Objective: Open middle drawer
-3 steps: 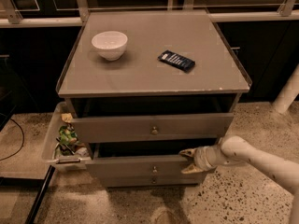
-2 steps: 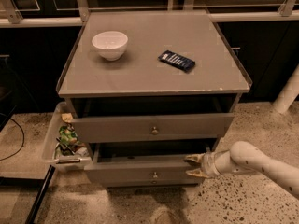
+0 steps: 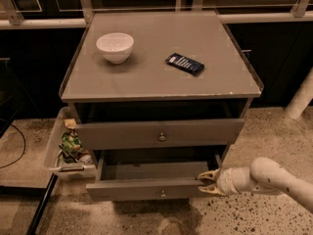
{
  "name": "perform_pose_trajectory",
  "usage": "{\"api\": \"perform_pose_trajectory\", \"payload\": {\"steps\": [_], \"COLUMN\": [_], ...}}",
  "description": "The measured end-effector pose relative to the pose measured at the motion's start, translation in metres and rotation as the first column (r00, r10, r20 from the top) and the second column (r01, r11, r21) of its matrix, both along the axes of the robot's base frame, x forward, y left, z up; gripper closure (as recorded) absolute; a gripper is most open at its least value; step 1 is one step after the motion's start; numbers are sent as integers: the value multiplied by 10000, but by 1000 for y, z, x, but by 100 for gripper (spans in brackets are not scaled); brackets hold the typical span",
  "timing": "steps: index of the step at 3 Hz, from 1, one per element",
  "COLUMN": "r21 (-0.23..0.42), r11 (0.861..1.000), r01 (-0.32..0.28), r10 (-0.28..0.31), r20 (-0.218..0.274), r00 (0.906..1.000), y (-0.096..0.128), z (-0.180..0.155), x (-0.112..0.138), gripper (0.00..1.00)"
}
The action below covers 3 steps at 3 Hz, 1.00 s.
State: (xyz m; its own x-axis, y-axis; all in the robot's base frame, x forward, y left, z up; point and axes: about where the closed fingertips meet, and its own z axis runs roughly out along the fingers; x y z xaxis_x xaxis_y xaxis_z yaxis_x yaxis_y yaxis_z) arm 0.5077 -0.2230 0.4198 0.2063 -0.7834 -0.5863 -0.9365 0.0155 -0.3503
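Middle drawer pulled out, gripper at its right end

The wide shallow grey middle drawer [image 3: 146, 189] with a small round metal knob stands out from the grey cabinet [image 3: 161, 77], showing only its plain grey tray. The cream two-finger gripper [image 3: 207, 182] sits at the drawer front's right corner, fingers spread apart. Above is a taller grey drawer front [image 3: 159, 132]. A clear plastic bin [image 3: 52, 151] on the floor holds green and tan packets. On top are a round white bowl [image 3: 115, 47] and a flat dark-blue packet [image 3: 185, 63] with unreadable print.
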Motion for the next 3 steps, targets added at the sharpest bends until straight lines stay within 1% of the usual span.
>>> {"api": "perform_pose_trajectory", "payload": {"steps": [3], "r21": [0], "r11": [10000], "r01": [0], "r10": [0], "r20": [-1], "r00": [10000], "y": [4], "z": [2], "x": [0], "gripper": [16]}}
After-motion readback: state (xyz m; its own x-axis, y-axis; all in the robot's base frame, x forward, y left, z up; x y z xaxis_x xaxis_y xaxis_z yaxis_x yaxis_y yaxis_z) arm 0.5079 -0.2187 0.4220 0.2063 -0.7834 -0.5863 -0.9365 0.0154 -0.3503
